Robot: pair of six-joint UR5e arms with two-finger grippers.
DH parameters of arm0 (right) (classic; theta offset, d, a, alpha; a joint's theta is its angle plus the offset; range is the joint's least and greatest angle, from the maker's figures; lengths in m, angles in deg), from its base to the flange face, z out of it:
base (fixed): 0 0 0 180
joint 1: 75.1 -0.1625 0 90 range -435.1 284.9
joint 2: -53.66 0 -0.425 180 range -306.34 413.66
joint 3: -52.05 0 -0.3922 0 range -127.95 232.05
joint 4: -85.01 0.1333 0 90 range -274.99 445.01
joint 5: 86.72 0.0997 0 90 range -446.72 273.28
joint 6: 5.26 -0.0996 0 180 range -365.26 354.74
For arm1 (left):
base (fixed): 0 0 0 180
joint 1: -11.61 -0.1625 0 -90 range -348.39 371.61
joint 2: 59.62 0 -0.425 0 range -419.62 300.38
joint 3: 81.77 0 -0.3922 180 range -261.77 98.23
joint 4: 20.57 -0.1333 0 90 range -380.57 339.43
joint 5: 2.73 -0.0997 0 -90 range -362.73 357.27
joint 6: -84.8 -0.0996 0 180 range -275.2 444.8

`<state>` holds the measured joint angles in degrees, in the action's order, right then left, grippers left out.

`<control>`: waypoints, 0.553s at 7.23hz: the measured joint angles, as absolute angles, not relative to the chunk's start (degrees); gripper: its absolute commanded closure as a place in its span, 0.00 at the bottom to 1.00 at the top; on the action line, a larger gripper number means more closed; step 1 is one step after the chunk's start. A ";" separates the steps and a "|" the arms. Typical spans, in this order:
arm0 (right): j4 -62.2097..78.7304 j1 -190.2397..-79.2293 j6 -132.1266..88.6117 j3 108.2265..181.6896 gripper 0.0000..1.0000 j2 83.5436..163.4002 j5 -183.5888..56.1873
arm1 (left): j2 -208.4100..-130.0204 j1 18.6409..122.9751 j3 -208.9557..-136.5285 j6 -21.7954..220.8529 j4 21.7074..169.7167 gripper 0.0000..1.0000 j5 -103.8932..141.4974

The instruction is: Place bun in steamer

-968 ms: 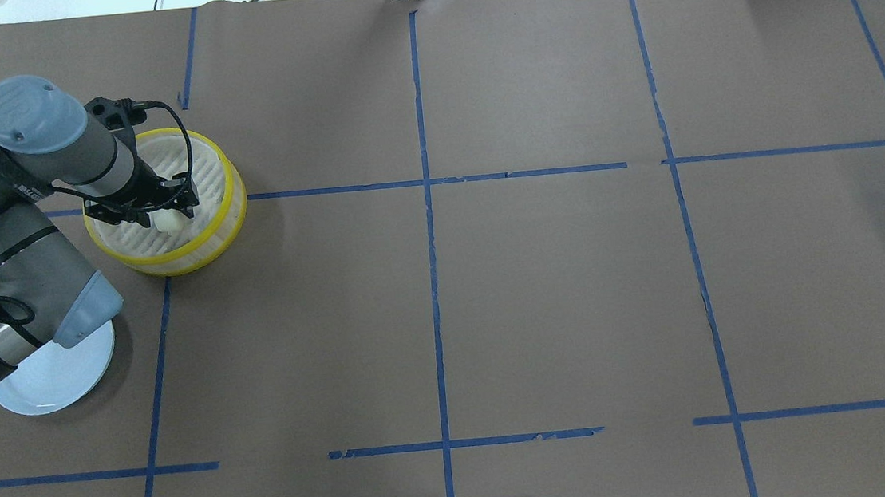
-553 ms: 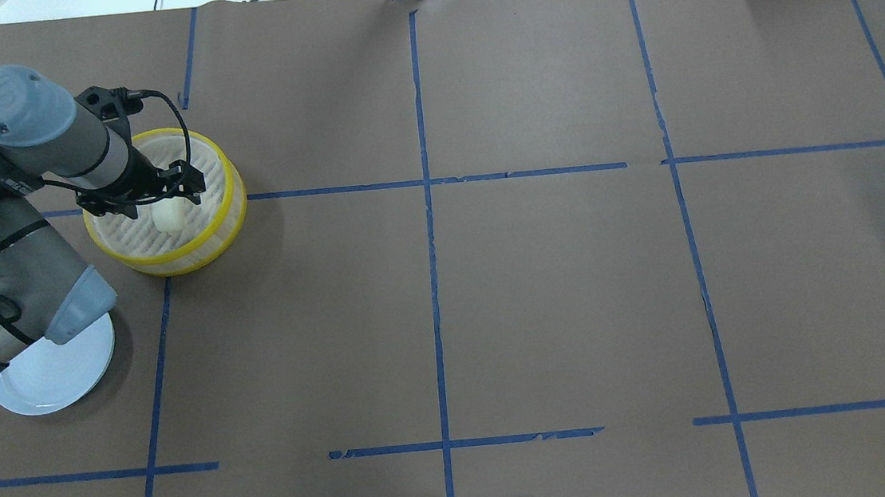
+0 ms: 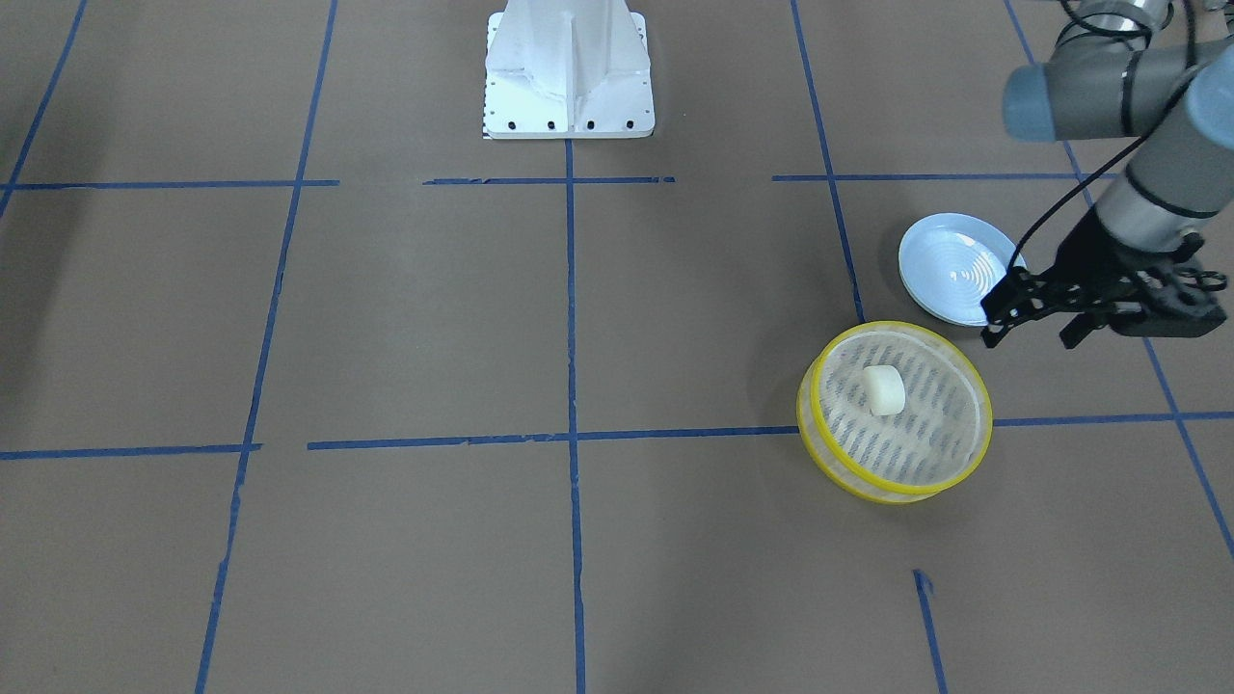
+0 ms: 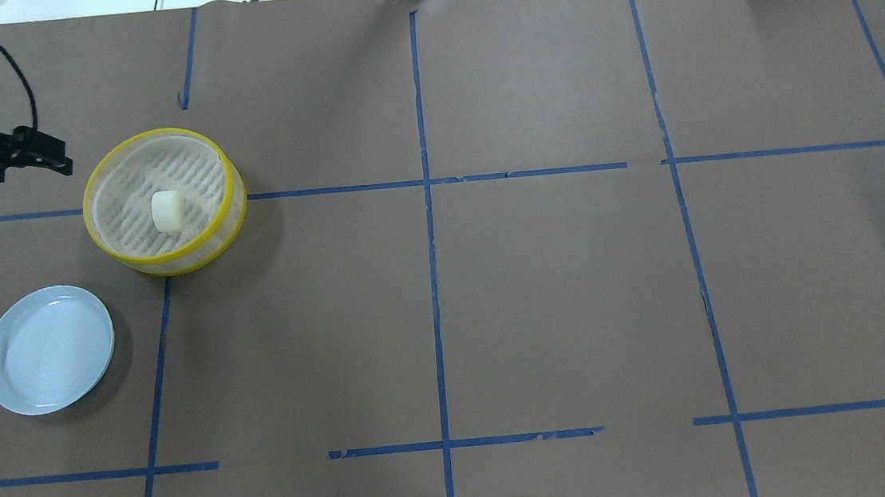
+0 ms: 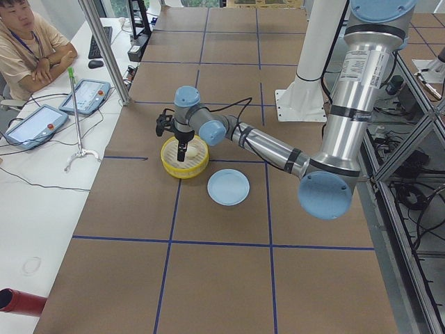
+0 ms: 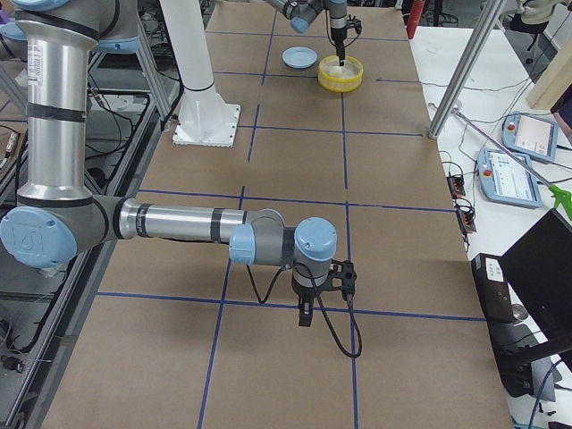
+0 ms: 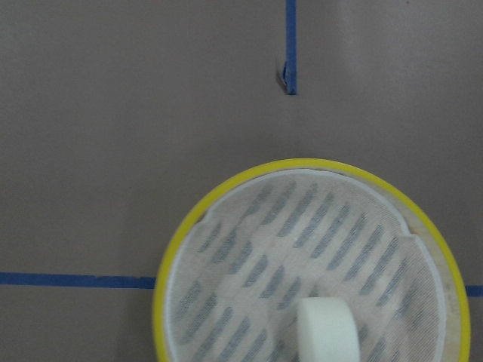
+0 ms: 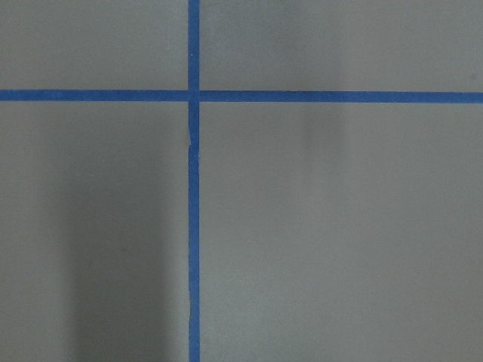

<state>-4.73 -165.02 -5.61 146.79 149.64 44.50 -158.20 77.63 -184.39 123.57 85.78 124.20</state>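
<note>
Since the earlier frame the left gripper (image 3: 1032, 333) is withdrawn off the steamer (image 4: 163, 260), jaws apart, empty. The bun (image 4: 167, 211) is left on its mesh floor, approx centre. The right gripper (image 6: 304, 315): empty; whether open or closed can't be told. The bun is judged light, soft, easily dented; a regrasp is best made across its sides w/ low force.

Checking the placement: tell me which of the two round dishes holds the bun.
The steamer, the yellow-rimmed basket with the slotted mesh floor: the bun lies inside it. The pale blue plate has no bun on it.
</note>
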 measured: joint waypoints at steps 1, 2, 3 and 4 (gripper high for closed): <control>-4.73 -165.02 -5.61 146.80 0.00 149.64 44.50 | -154.10 83.00 -184.97 115.71 85.84 0.00 128.10; -4.73 -165.02 -5.61 146.80 0.00 149.64 44.50 | -149.33 88.92 -185.07 106.15 85.77 0.00 131.39; -4.73 -165.02 -5.61 146.80 0.00 149.64 44.50 | -145.51 94.32 -184.65 97.34 85.30 0.00 133.17; -4.73 -165.02 -5.61 146.80 0.00 149.64 44.50 | -143.20 99.68 -183.65 89.02 83.09 0.00 133.92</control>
<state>-4.73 -165.02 -5.61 146.80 149.64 44.50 -143.20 99.68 -183.65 89.02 83.09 133.92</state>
